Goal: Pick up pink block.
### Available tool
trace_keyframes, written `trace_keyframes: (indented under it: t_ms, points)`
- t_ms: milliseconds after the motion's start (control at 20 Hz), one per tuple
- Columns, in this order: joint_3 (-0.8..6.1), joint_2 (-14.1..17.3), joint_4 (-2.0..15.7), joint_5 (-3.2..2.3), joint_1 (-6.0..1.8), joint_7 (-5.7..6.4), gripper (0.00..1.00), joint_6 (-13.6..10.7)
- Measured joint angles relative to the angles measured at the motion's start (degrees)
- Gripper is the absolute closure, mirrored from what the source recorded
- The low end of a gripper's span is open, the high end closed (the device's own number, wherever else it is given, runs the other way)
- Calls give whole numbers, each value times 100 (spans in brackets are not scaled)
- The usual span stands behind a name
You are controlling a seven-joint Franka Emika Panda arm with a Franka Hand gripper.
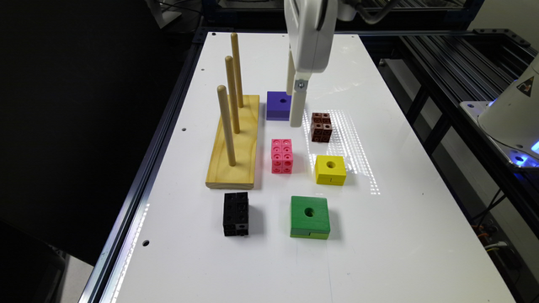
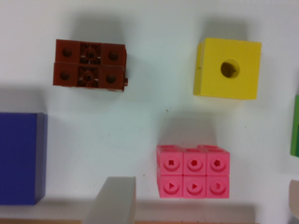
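The pink block (image 1: 281, 156) lies on the white table (image 1: 391, 235), between the wooden peg base and the yellow block (image 1: 330, 169). In the wrist view the pink block (image 2: 193, 171) shows its holed cubes, with nothing touching it. My gripper (image 1: 295, 110) hangs over the table farther back, between the purple block (image 1: 278, 105) and the dark brown block (image 1: 321, 126). It is open and holds nothing. One of its fingers (image 2: 112, 200) shows pale and blurred in the wrist view, off to one side of the pink block.
A wooden base with three upright pegs (image 1: 234, 143) stands at the exterior view's left. A black block (image 1: 236, 213) and a green block (image 1: 310, 217) sit nearer the front edge. Bare table stretches to the exterior view's right and front.
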Motion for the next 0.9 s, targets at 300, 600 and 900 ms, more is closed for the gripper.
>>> trace_keyframes:
  t_ms: [300,600,900]
  points:
    - [0,115,20,0,0,0,0,86]
    - [0,616,20,-13,0,0,0,552]
    - [0,737,21,-13,-1,0,0,651]
